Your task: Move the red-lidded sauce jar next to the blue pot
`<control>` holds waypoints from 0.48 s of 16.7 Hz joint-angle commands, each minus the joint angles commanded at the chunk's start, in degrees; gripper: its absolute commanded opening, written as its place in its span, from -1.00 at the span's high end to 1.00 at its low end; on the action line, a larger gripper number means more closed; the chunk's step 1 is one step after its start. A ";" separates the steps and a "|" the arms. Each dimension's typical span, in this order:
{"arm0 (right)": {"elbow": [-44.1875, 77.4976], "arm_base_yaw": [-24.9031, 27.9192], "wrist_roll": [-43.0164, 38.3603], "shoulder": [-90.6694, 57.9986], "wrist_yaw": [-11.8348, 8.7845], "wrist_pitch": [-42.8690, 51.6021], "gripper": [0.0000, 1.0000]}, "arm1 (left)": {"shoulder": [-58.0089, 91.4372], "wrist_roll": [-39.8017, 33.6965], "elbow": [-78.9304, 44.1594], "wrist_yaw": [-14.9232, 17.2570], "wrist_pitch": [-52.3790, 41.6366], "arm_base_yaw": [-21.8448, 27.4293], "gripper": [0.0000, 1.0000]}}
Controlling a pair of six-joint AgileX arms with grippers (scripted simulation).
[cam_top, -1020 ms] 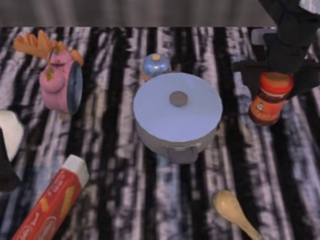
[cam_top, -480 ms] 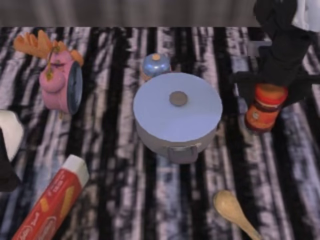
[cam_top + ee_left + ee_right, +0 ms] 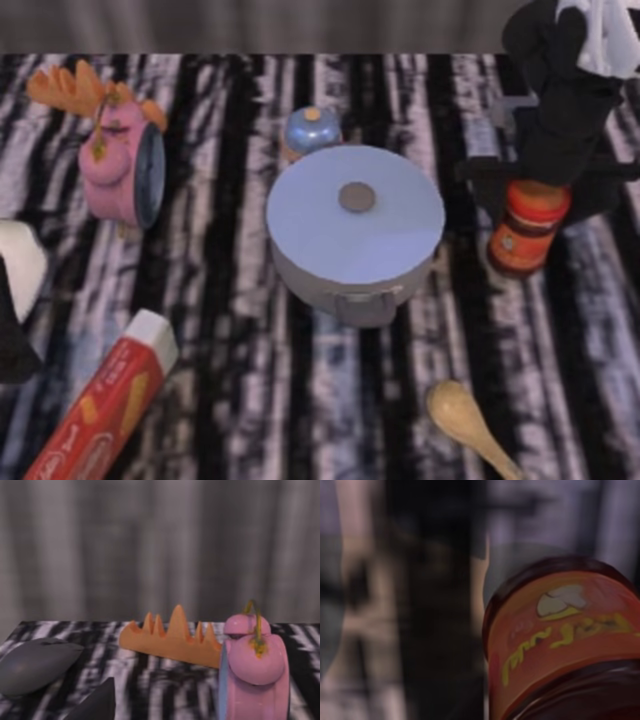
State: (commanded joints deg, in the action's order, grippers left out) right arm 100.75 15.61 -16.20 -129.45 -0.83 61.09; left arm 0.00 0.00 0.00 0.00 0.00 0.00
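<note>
Top view shows the right gripper [image 3: 540,190] clamped over the red-lidded sauce jar [image 3: 527,230], near the blue pot [image 3: 355,230]; left arm parked at left edge

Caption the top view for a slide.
Right gripper holds the red-lidded sauce jar right of the blue pot.
</note>
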 joint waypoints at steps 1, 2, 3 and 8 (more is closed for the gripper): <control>0.00 0.00 0.00 0.00 0.00 0.00 0.55 | 0.00 0.00 0.00 0.00 0.00 0.00 -1.00; 0.00 0.00 0.00 0.00 0.00 0.00 0.40 | 0.00 0.00 0.00 0.00 0.00 0.00 -1.00; 0.00 0.00 0.00 0.00 0.00 0.00 0.25 | 0.00 0.00 0.00 0.00 0.00 0.00 -1.00; 0.00 0.00 0.00 0.00 0.00 0.00 -0.51 | 0.00 0.00 0.00 0.00 0.00 0.00 -1.00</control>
State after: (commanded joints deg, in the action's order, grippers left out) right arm 100.75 15.61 -16.20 -129.45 -0.83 61.09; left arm 0.00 0.00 0.00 0.00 0.00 0.00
